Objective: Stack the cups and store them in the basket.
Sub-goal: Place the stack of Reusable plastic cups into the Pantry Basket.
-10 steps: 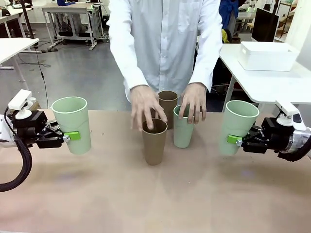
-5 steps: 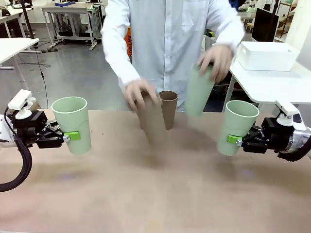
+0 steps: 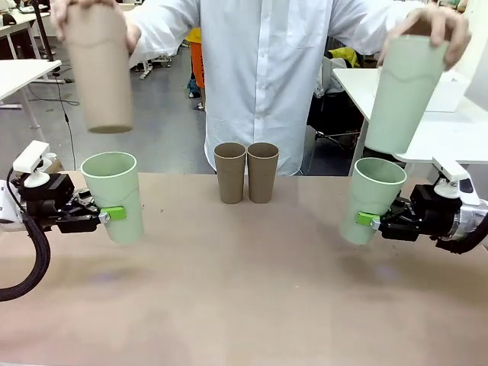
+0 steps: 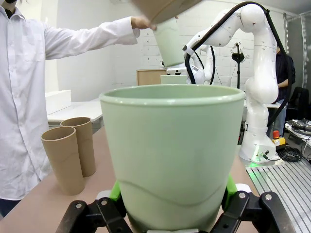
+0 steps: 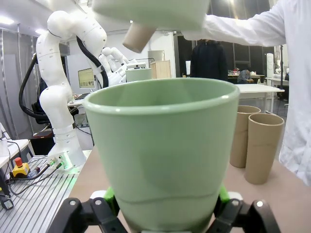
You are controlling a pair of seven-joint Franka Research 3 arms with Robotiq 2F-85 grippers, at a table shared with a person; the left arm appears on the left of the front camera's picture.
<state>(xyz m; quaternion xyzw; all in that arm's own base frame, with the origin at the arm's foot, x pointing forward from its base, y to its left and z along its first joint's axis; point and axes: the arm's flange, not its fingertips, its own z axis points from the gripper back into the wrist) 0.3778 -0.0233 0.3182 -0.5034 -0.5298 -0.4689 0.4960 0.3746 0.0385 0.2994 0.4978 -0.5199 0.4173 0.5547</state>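
The brown pair [image 3: 229, 174] stands upright on the table [image 3: 244, 290], the two cups side by side and touching, at the far middle just in front of the person.

Well left of the pair, the left pincer [image 3: 112, 214] pinches the left cup [image 3: 113, 194], a green one, by its lower wall. The cup's mouth faces up, its top leans a little away from the pair, and its base looks clear of the table. The left wrist view shows a green pad pressed on either side of this cup [image 4: 172, 155].

Well right of the pair, the right pincer [image 3: 368, 220] pinches the right cup [image 3: 372, 200], also green, in the same way, its top again leaning away from the pair. The right wrist view shows the pads against its lower sides [image 5: 163, 155].

High above and left of the pair, the first hand [image 3: 76, 8] grips the raised brown cup [image 3: 99, 76] by its top, over the left cup and well apart from it.

High above and right of the pair, the second hand [image 3: 435, 23] grips the raised green cup [image 3: 404, 95] by its rim. This cup is tilted, with its base just above the right cup's mouth.

The basket [image 3: 454, 91] sits on a side table [image 3: 457, 137] far right of the pair, partly hidden behind the raised green cup.
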